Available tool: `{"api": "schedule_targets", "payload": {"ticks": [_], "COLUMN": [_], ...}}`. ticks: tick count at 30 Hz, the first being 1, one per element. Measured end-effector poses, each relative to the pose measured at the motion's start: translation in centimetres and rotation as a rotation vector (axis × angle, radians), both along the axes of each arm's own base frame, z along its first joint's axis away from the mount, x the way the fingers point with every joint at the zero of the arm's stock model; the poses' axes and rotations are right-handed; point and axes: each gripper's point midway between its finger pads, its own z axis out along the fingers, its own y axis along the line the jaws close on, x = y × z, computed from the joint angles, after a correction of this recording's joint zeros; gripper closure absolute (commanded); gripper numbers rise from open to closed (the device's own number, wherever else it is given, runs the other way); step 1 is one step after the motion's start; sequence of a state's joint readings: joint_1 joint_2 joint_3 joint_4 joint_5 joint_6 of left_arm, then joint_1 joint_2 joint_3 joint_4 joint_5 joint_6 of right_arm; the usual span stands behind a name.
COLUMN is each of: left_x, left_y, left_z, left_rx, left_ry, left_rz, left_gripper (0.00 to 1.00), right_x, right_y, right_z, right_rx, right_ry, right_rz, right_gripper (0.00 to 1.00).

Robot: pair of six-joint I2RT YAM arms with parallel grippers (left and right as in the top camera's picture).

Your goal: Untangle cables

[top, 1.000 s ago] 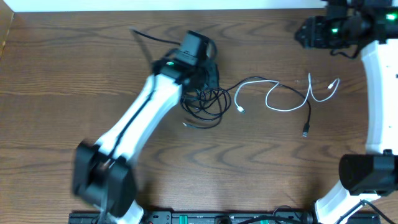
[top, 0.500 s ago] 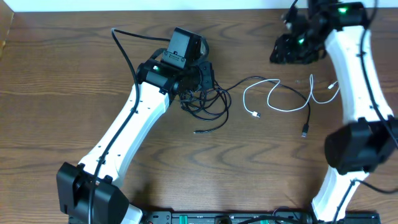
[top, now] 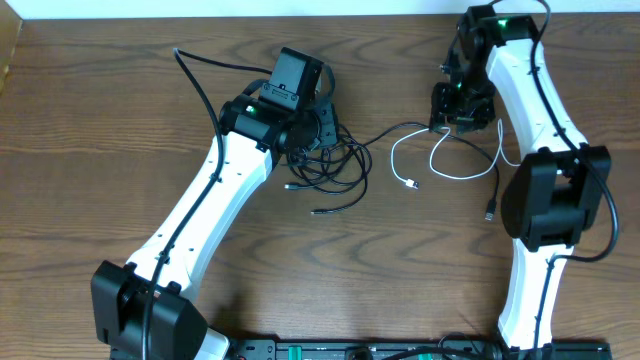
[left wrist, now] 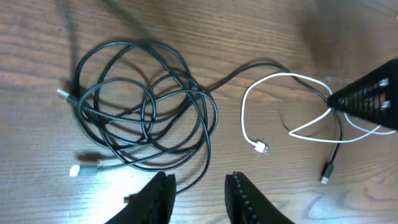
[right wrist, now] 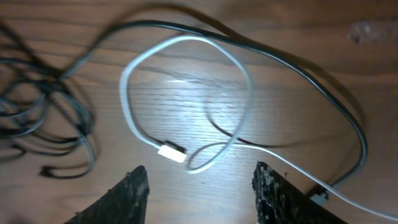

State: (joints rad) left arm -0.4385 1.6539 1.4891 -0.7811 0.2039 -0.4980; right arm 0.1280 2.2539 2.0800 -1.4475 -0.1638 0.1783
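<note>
A black cable (top: pixel 330 168) lies coiled at the table's middle, and one strand runs right to a plug (top: pixel 490 213). A white cable (top: pixel 432 158) loops across that strand, with its plug (top: pixel 411 185) lying free. My left gripper (top: pixel 322 122) hovers over the coil's far edge. In the left wrist view it (left wrist: pixel 198 193) is open and empty, with the coil (left wrist: pixel 143 106) ahead of it. My right gripper (top: pixel 458 108) hovers above the white loops. In the right wrist view it (right wrist: pixel 199 193) is open and empty over the white cable (right wrist: pixel 186 45) and black strand (right wrist: pixel 298 62).
A loose black cable (top: pixel 205 62) trails from the left wrist toward the far left. The table's far edge (top: pixel 240 16) is close behind both grippers. My right gripper also shows in the left wrist view (left wrist: pixel 373 96), next to the white loops.
My right arm has swung from the far right corner in to the left, down over the white cable. My left gripper has shifted slightly left over the coil.
</note>
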Motion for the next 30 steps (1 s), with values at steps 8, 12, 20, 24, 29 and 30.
{"api": "schedule_targets", "payload": {"ticks": [8,12,20,24,29,30], "left_x": [0.0,0.0,0.0,0.0,0.0,0.0], "left_y": [0.0,0.0,0.0,0.0,0.0,0.0], "left_z": [0.0,0.0,0.0,0.0,0.0,0.0], "left_rx": [0.000,0.001,0.002,0.001,0.001,0.001], "left_ry": [0.002,0.000,0.000,0.000,0.000,0.000], "left_rz": [0.002,0.000,0.000,0.000,0.000,0.000], "left_gripper": [0.02,0.02,0.02,0.02,0.02,0.02], "right_x": [-0.8,0.0,2.5,7.3,11.5,11.6], "right_y": [-0.4,-0.2,0.0,-2.8,-14.3,-17.3], "right_z": [-3.9,-4.8,-1.2,6.4,20.4,23.2], "right_rx": [-0.082,-0.086,0.002,0.096,0.082,0.052], "right_ry": [0.104,0.083,-0.008,-0.254,-0.744,-0.846], "right_rz": [-0.012,-0.015,-0.030,-0.104,-0.281,-0.321], "right_gripper": [0.83,0.99,0.99,0.99,0.99,0.99]}}
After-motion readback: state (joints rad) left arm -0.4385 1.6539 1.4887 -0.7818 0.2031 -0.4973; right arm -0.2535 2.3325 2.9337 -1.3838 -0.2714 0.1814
